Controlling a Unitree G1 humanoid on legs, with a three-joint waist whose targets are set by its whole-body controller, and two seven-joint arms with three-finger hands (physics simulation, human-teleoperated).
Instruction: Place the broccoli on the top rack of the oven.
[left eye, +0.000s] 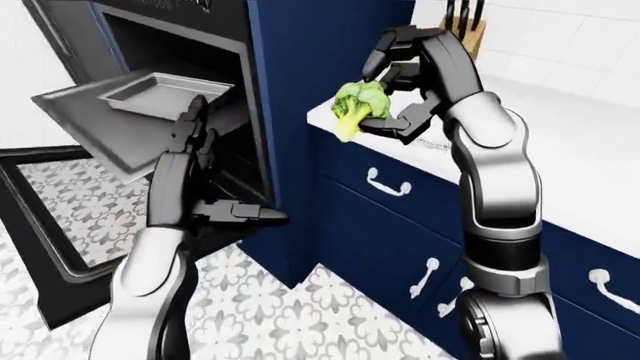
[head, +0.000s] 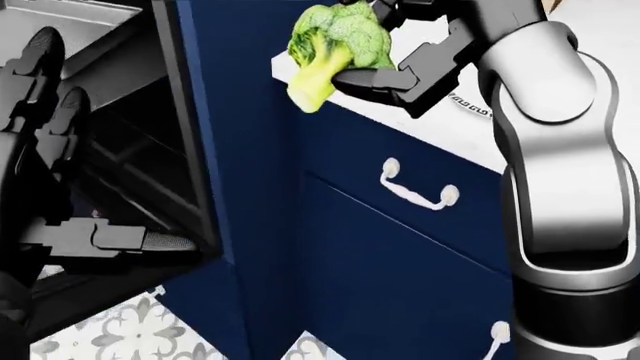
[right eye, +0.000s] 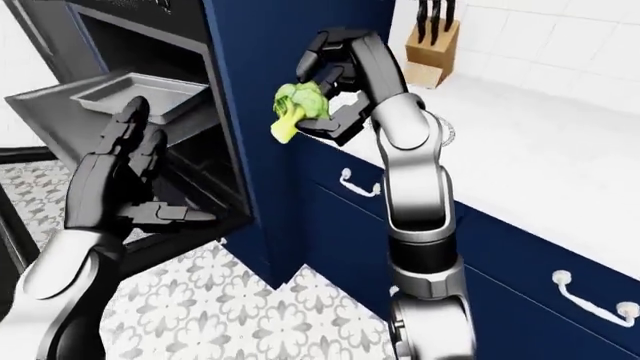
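A rendered kitchen seen from the robot's head cameras. The right robot hand (left eye: 392, 96) is clenched around a broccoli (left eye: 357, 105), holding it in the air just off the edge of a white surface (left eye: 560, 161) that tops dark blue cabinets. In the head view the broccoli's long axis runs diagonally, with the dark green crown toward 1 o'clock and the pale stem pointing toward 7 o'clock, and the black fingers (head: 372, 79) press against the crown from the 3 o'clock side. In the left-eye view the open oven (left eye: 180, 67) lies toward 9 o'clock from the broccoli, with a tall blue cabinet panel (left eye: 300, 82) standing between the two. A grey rack (left eye: 95, 124) has been slid out of the oven cavity and carries a shallow baking tray (left eye: 160, 91); whether this is the top rack cannot be told from these views. The oven door (left eye: 45, 247) hangs open and low toward the patterned tile floor (left eye: 290, 322). The left robot hand (left eye: 195, 169) is released and holds nothing, fingers spread and upright, thumb pointing toward 3 o'clock, hovering in front of the oven opening and nearer to the rack than the right one is. A plate rim (head: 470, 107) with a black key pattern shows on the surface behind the right arm. A wooden knife block (right eye: 432, 49) stands on the surface toward 1 o'clock in the right-eye view, against a white tiled wall. White curved handles (head: 417, 187) mark the drawers below. The carry has likely to travel past the blue panel toward 9 o'clock to reach the rack.
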